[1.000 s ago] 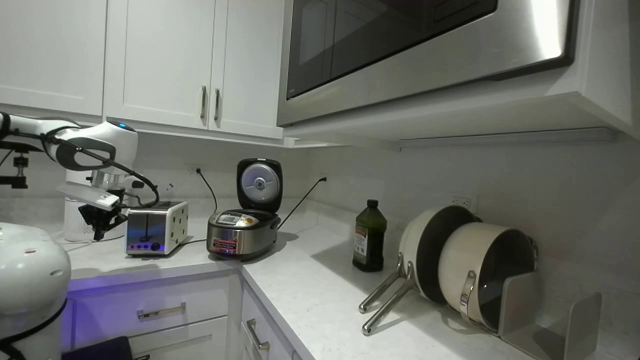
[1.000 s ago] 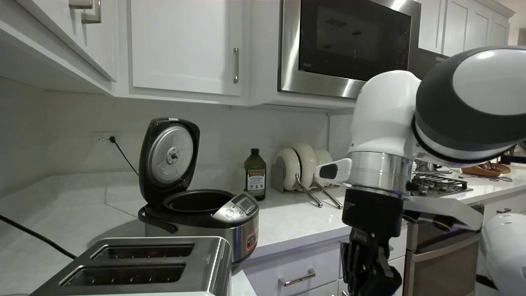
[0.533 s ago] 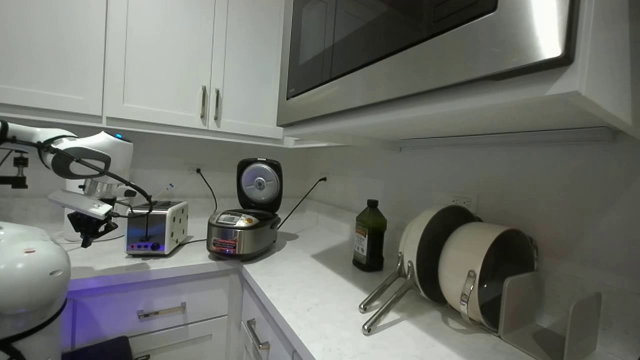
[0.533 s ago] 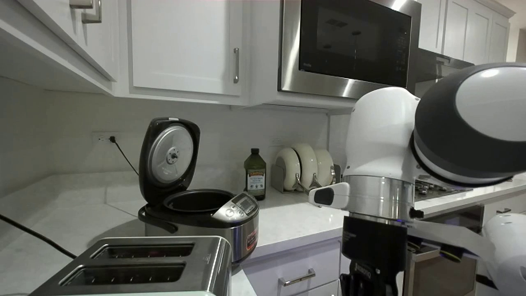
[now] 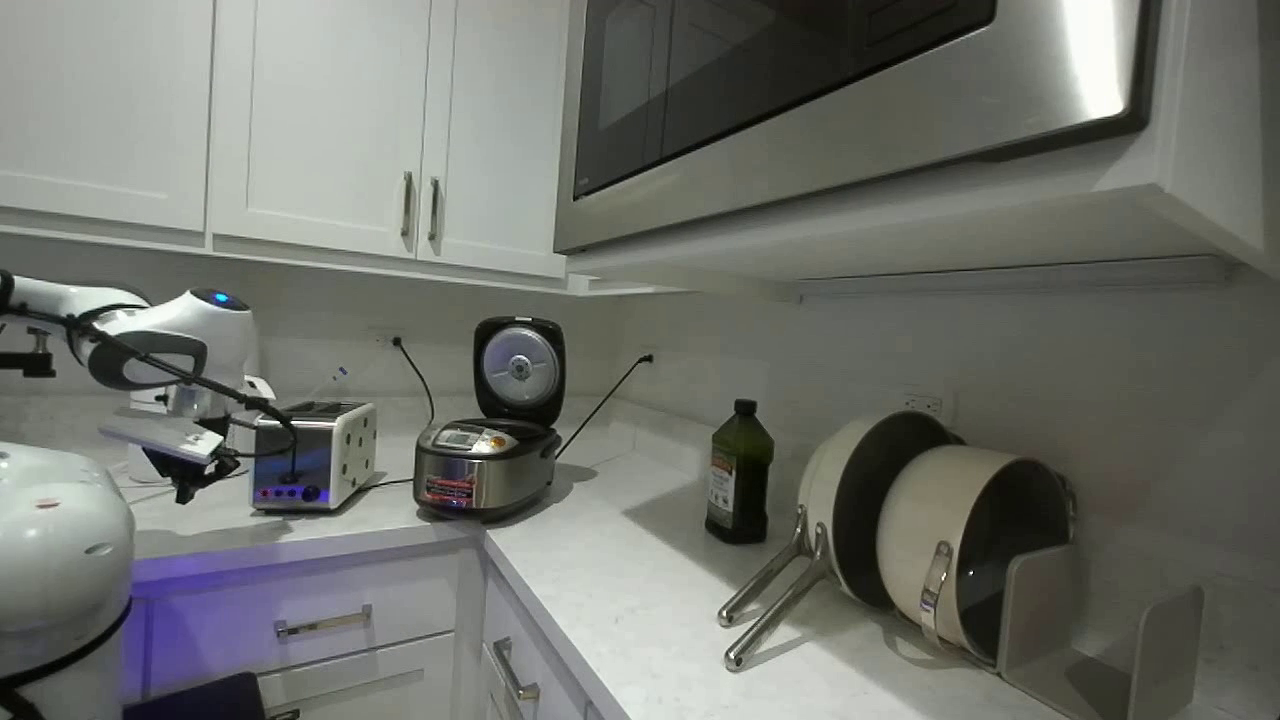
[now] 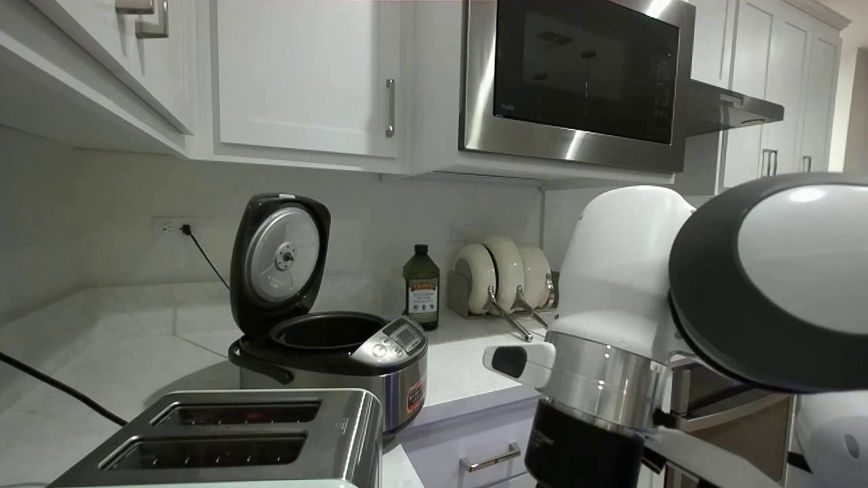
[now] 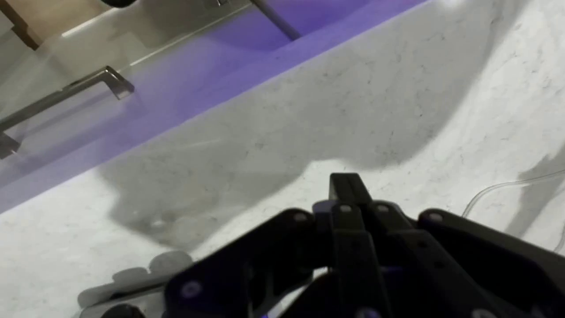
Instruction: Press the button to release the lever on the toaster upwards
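The toaster is a small silver box with a white spotted side and a bluish-lit front. It stands on the counter; its slotted top also shows in an exterior view. Its dark lever sits low in the front slot, above a row of small buttons and a dark knob. A corner of the toaster with the knob shows at the bottom left of the wrist view. My gripper is shut and empty, over the counter. In an exterior view the gripper is left of the toaster's front, apart from it.
An open rice cooker stands beside the toaster. An oil bottle and racked pans are farther along the counter. A white appliance is behind the arm. Upper cabinets hang above. The counter edge crosses the wrist view.
The arm has lowered, and the gripper has moved down and slightly left in an exterior view. The hand has tilted, and the fingers have dropped out of an exterior view. The toaster has not moved.
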### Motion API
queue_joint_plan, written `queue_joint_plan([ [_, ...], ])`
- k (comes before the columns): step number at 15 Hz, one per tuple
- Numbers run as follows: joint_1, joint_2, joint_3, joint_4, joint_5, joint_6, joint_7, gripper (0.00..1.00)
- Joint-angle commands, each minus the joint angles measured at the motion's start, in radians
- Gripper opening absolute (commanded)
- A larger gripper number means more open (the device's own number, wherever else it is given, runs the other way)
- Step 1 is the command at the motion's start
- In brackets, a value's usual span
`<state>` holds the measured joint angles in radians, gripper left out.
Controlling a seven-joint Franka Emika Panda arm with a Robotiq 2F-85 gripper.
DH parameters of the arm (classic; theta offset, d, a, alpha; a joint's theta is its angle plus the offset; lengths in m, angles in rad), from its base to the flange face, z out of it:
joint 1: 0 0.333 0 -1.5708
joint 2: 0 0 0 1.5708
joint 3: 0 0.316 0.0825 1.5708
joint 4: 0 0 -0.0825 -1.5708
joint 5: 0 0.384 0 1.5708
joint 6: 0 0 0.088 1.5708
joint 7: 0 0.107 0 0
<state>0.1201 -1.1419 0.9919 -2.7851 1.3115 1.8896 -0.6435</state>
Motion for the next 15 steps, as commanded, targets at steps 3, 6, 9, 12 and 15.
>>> queue_joint_plan([
  [3, -0.061, 0.000, 0.128, 0.000, 0.161, 0.137, -0.083, 0.00],
  [6, -0.034, 0.075, 0.150, 0.000, 0.186, 0.311, -0.097, 0.00],
  [9, -0.026, 0.120, 0.160, 0.000, 0.217, 0.414, -0.125, 0.00],
  [12, -0.024, 0.168, 0.170, 0.000, 0.238, 0.485, -0.164, 0.00],
  [15, -0.019, 0.217, 0.172, 0.000, 0.243, 0.540, -0.199, 0.00],
])
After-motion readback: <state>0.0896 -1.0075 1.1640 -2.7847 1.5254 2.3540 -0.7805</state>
